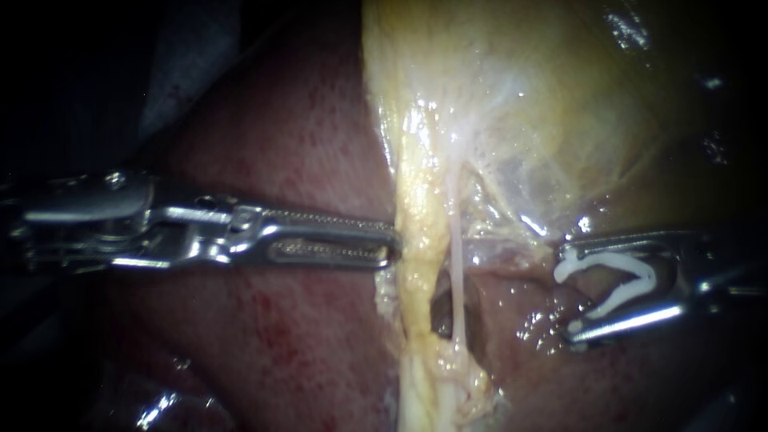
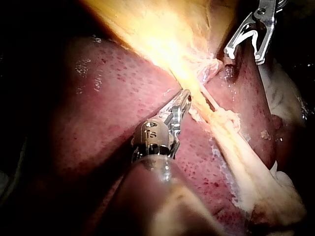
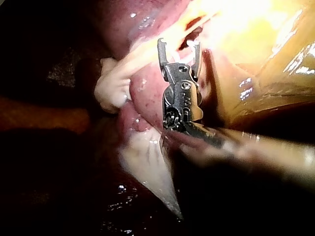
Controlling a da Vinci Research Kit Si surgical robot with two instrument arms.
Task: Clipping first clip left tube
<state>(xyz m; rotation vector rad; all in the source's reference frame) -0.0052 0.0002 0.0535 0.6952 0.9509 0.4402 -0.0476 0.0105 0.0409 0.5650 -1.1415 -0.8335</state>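
The left tube (image 1: 420, 264) is a thick yellow band running down from the gallbladder (image 1: 520, 96). A thin pale tube (image 1: 457, 272) runs beside it on the right, with a dark window between them. My left instrument (image 1: 392, 244) comes in level from the left, and its long toothed jaws are shut on the left edge of the yellow band (image 2: 197, 86). My right instrument (image 1: 564, 300) sits apart to the right of both tubes. Its jaws stand wide and hold an open white clip (image 1: 632, 280) whose mouth faces the tubes. In the left wrist view that instrument (image 2: 243, 51) hangs beyond the band.
Dark red liver (image 1: 280, 336) lies under and to the left of the tubes. Thin glistening membrane (image 1: 544, 184) spreads from the gallbladder toward the right instrument. In the right wrist view pale fatty tissue (image 3: 113, 88) lies beside the right instrument (image 3: 178, 45).
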